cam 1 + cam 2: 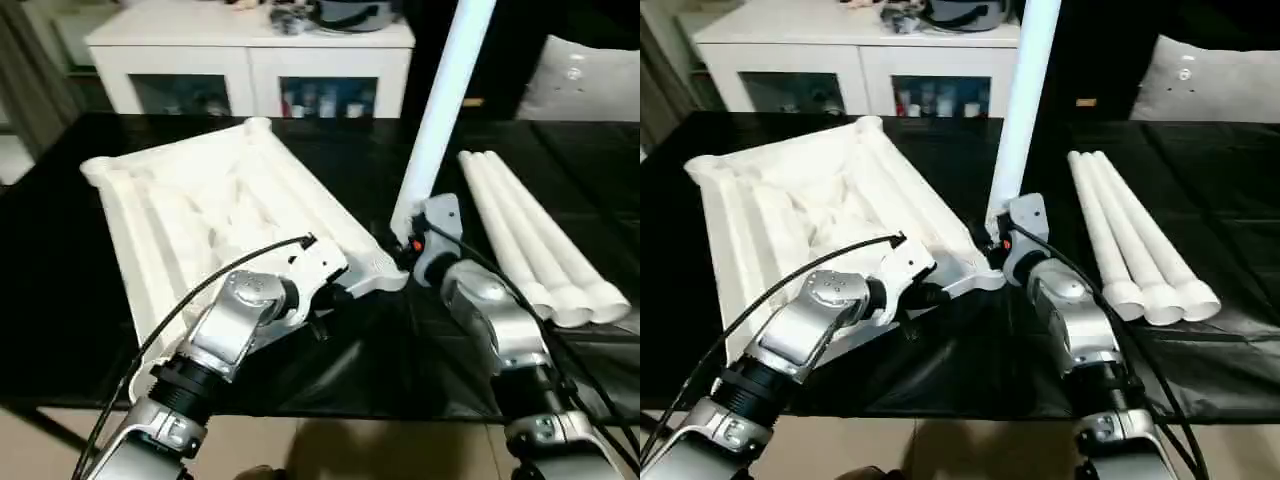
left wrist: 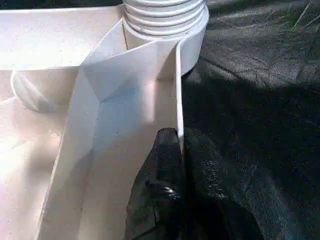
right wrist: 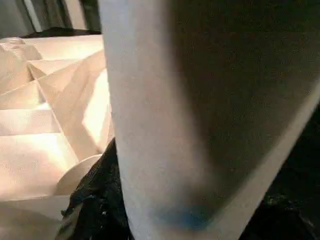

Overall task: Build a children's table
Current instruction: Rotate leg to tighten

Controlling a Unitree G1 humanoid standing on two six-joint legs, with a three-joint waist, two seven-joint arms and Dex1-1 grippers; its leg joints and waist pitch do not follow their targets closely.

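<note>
While the white tabletop (image 1: 210, 215) lies upside down across the left half of the black-covered bench (image 1: 330, 360), ribbed underside up, both arms are working at its near right corner, just right of centre frame. Left pincer (image 2: 180, 150) is clamped tight on the thin rim wall of the tabletop, one black finger (image 2: 155, 190) inside the rim and the other outside it, a short way along from the rounded corner socket (image 2: 192, 45). Over to the right pincer (image 1: 405, 245), and it has hold of a long white leg (image 1: 440, 110), fingers about half spread around the tube near its lower end. That leg stands almost upright, tilting a little to the right as it climbs out through the top of the frame, and its ringed foot sits right at the corner socket; whether it is fully seated I cannot tell. On the right of the frame, three more legs (image 1: 535, 235) lie side by side on the bench, touching one another, flared ends toward the near edge, well apart from the tabletop. Up at the top, beyond the bench, a white cabinet (image 1: 250, 60) with glass doors stands along the back, and a pale cushion (image 1: 580, 85) sits in the upper right.
</note>
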